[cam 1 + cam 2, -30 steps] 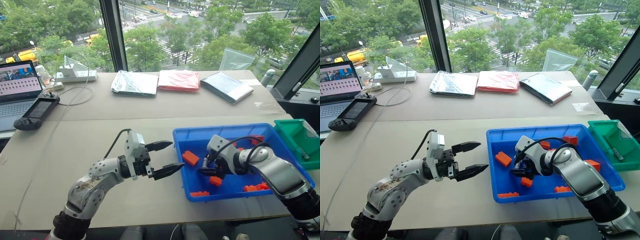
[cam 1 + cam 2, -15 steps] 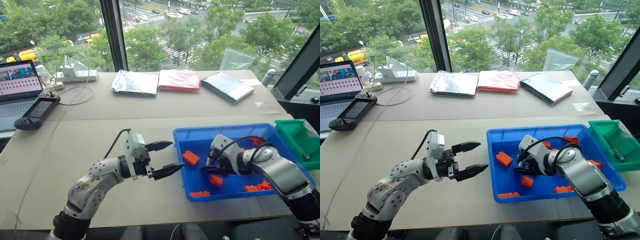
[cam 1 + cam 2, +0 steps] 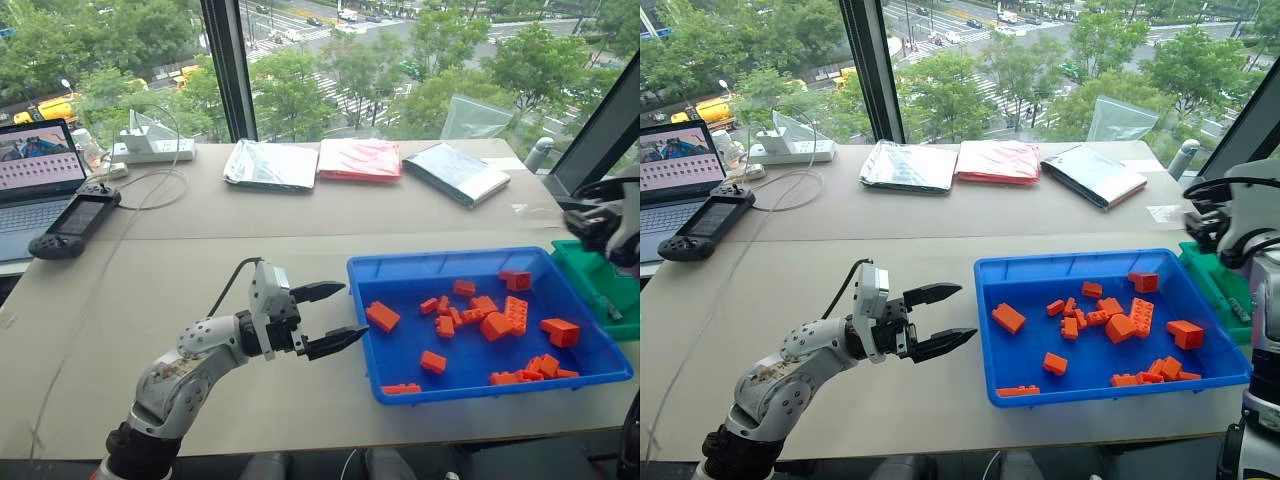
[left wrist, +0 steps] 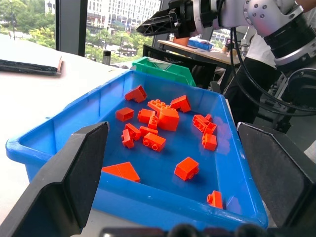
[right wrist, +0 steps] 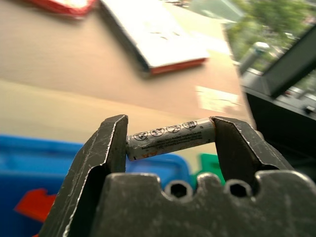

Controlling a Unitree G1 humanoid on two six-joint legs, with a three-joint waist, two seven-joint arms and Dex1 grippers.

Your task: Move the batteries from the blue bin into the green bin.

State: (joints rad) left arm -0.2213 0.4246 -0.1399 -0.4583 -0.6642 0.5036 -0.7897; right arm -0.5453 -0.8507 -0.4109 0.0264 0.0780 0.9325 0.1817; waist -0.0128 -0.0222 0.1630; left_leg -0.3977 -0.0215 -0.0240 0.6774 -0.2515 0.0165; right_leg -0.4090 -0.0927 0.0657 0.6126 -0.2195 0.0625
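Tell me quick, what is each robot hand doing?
Left gripper: open, holding nothing.
Right gripper: shut on a battery, end to end.

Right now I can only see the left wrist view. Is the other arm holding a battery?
Observer: Yes. The right wrist view shows a battery clamped end to end in the jaws of the right gripper.
Operator: Is it over the green bin?
Observer: In the head views it hangs at the far end of the green bin. I cannot tell if it is directly above.
Operator: Is anything inside that bin?
Observer: One slim pale thing lies in it, maybe a battery, but it is too small to be sure.
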